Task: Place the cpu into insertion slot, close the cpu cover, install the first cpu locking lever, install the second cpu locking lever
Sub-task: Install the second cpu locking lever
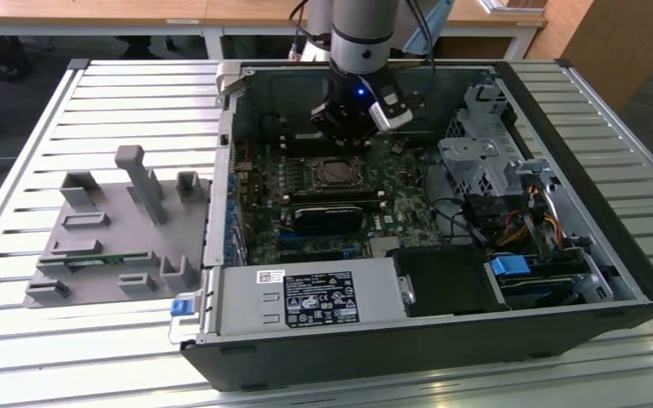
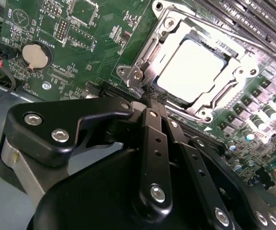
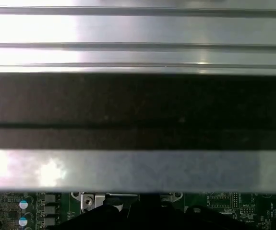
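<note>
Slatted metal workbench (image 1: 133,93) supports an open computer case (image 1: 599,280), where the gripper (image 2: 153,96), fingers pressed together and empty, hovers just beside the insertion slot (image 2: 142,60). Inside it, the cpu (image 2: 191,69) sits seated, framed by the closed cpu cover (image 2: 236,74). Light, rigid and likely fragile, the chip seems best handled by its edges; the thin steel cover at its tab.

Exterior view was set high, angled down on open computer case (image 1: 440,280). Both wrist views were held close; motherboard (image 2: 80,52) was shared by them.
</note>
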Controlling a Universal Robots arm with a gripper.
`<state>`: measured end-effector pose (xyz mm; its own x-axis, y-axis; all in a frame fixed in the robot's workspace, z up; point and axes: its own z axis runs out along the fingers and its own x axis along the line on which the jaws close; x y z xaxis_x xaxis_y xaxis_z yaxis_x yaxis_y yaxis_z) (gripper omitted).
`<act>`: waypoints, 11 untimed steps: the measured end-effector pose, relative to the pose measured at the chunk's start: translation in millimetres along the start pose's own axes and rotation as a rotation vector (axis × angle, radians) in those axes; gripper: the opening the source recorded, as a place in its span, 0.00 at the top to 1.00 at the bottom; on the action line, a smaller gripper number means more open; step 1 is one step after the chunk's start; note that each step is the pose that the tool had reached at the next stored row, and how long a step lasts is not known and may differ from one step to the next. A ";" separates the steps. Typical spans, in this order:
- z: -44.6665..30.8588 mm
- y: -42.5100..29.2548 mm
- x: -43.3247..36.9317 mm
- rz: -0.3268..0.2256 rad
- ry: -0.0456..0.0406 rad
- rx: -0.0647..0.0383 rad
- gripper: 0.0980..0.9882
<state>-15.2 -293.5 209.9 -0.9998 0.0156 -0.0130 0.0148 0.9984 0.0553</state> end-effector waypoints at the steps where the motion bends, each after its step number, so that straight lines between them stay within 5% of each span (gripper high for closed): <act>1: 0.0 -0.6 0.0 0.000 0.0000 0.000 0.99; 11: -0.4 -7.4 -0.2 0.000 -0.0001 0.000 0.99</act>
<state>-15.1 -300.9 209.8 -0.9998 0.0156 -0.0131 0.0149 0.9983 0.0555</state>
